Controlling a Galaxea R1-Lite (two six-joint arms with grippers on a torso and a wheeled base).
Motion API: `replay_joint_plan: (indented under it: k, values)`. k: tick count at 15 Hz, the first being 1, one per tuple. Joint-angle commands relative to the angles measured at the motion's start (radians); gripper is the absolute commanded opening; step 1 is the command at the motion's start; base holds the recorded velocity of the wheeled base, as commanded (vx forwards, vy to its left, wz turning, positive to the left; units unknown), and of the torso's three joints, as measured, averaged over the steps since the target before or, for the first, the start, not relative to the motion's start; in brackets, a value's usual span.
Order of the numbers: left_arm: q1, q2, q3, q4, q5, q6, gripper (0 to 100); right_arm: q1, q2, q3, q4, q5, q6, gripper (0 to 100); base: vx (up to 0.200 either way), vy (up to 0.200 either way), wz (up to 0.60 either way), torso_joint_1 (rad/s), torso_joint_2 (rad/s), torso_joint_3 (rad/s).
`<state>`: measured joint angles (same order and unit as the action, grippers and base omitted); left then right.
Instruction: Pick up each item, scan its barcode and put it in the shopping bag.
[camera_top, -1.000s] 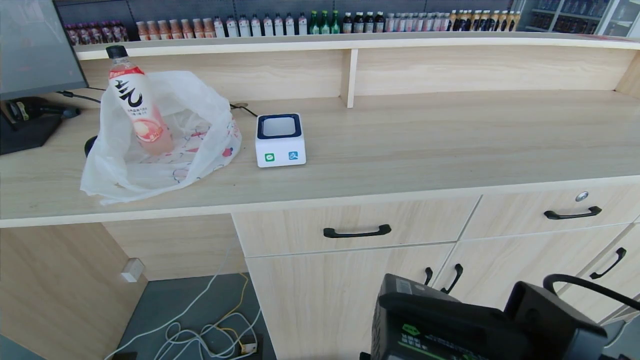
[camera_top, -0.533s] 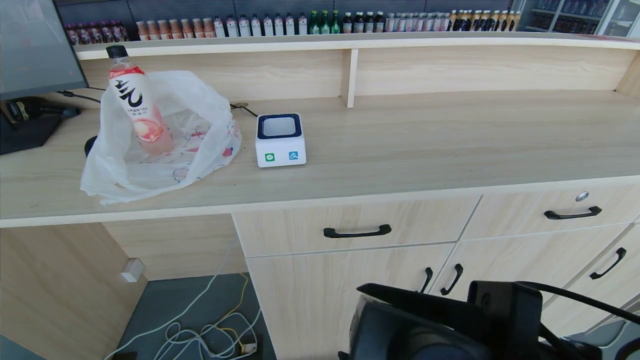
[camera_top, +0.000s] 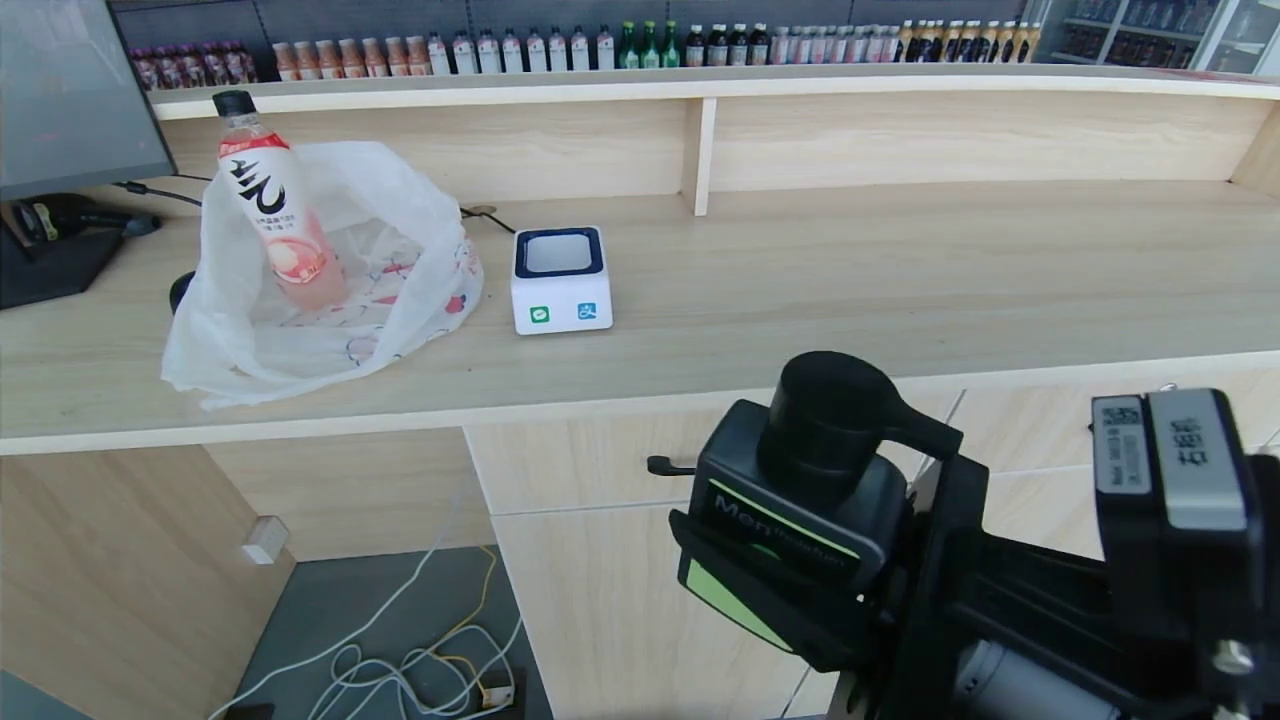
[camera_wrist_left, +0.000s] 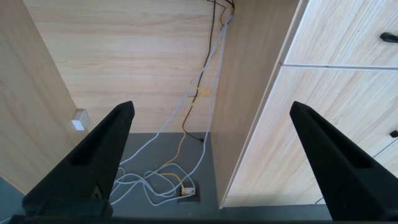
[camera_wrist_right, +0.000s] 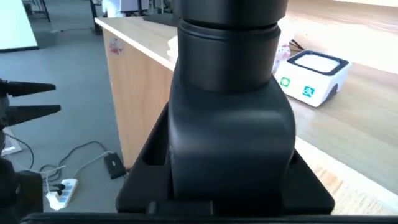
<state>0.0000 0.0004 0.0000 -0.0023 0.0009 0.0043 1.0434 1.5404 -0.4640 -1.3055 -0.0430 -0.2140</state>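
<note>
While the dark bottle (camera_top: 800, 470) hangs in the right gripper (camera_top: 900, 570) on the near side of the bench (camera_top: 850, 280), well apart from the scanner (camera_top: 560, 278), judge how it will handle. The body looks like rigid, smooth plastic with squared shoulders. Expect it to be stiff, somewhat slippery and, if full, fairly heavy. Hold it across the flat sides of the body, below the round cap (camera_top: 825, 400), which may turn or pull off. Keep the green label (camera_top: 780, 520) uncovered. You cannot see the barcode from here.

The right fingers are mostly hidden behind the bottle. Since it rides clear of any support, take them as clamped on it.

The left gripper (camera_wrist_left: 211, 124) points at the floor beside the cabinet, its fingers (camera_wrist_left: 93, 162) spread wide and holding nothing.

The shopping bag (camera_top: 400, 290) lies on the bench just beside the scanner. It is thin, soft film with a sagging mouth that will give way under a nudge. A pink drink bottle (camera_top: 280, 220) stands tilted inside it. Being tall and narrow, it is likely to topple if you knock it.
</note>
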Motion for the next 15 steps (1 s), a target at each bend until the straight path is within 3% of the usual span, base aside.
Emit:
replay_joint_plan:
  k: [1, 7, 9, 15]
  values:
    - [0.000, 0.000, 0.000, -0.001, 0.001, 0.000, 100, -0.077, 0.056, -0.039, 0.000, -0.015, 0.022, 0, 0.000, 0.000, 0.00, 0.000, 0.00, 0.000]
    - [0.000, 0.000, 0.000, -0.001, 0.001, 0.000, 100, -0.206, 0.262, -0.306, -0.020, -0.034, 0.024, 0, 0.000, 0.000, 0.00, 0.000, 0.00, 0.000]
    - [0.000, 0.000, 0.000, -0.001, -0.001, 0.000, 100, -0.258, 0.265, -0.327, -0.023, -0.078, 0.030, 0, 0.000, 0.000, 0.00, 0.000, 0.00, 0.000]
    - [0.000, 0.000, 0.000, -0.001, -0.001, 0.002, 100, -0.370, 0.253, -0.349, -0.074, -0.084, 0.055, 0, 0.000, 0.000, 0.00, 0.000, 0.00, 0.000]
